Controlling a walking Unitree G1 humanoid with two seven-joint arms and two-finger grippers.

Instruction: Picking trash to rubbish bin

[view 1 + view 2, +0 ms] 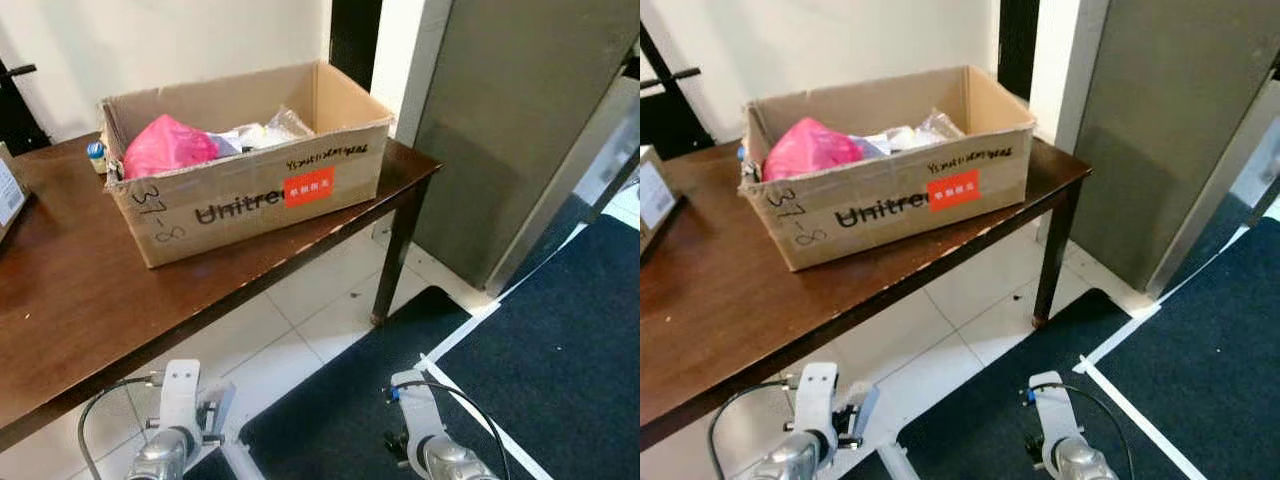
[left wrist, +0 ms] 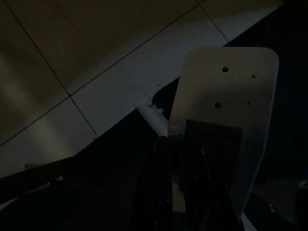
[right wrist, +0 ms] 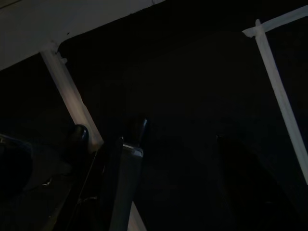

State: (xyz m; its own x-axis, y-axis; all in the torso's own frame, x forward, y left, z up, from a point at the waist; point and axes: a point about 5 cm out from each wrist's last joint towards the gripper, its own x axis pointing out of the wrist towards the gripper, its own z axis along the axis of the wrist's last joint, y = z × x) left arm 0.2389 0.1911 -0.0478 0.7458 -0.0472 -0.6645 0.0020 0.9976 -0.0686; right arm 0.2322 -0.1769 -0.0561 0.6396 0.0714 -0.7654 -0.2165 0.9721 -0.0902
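A cardboard box [image 1: 250,195] with "Unitree" printed on it and a red label stands on the brown wooden table [image 1: 70,290] ahead of me. Inside lie a pink plastic bag [image 1: 165,145] and crumpled clear and white wrappers [image 1: 262,131]. A small bottle with a blue cap [image 1: 96,155] stands just behind the box's left corner. My left arm [image 1: 175,430] and right arm [image 1: 425,440] hang low in front of the table, well below the box. The left gripper [image 2: 178,183] and right gripper [image 3: 108,139] are over the floor.
A brown carton [image 1: 655,195] sits at the table's left edge. White floor tiles [image 1: 300,330] run under the table, and a dark blue carpet [image 1: 560,370] with white tape lines lies to the right. A grey panel [image 1: 520,120] stands behind the table's right corner.
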